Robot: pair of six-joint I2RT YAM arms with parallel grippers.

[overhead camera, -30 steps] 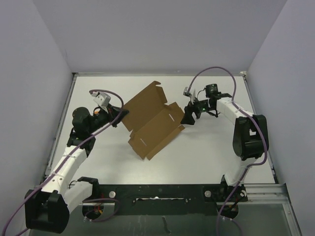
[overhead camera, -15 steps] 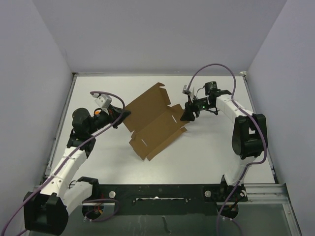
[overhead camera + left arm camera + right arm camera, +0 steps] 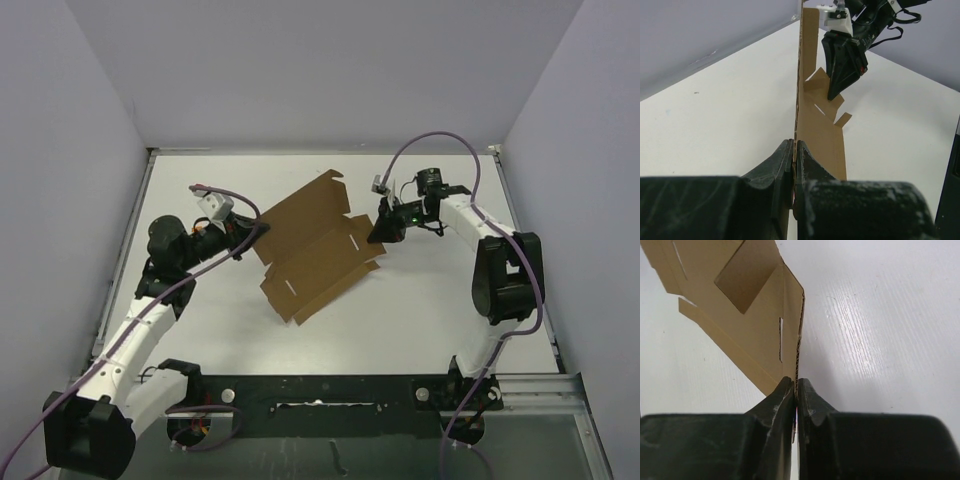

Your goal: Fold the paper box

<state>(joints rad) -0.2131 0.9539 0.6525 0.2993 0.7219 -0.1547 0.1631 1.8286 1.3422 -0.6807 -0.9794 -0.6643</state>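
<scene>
Right gripper (image 3: pixel 379 232) was wide open a second ago and is now pinched shut on the right edge of the paper box (image 3: pixel 315 250), mid-frame in the top view. Left gripper (image 3: pixel 256 232) is clamped tight on the opposite edge. With both ends held, I'd say creasing can start. There's bare table (image 3: pixel 430 300) all round it.

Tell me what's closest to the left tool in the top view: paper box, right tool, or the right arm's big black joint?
1. paper box, pinched in the left tool.
2. right tool, across the box, on the right.
3. big black joint, far right.
</scene>
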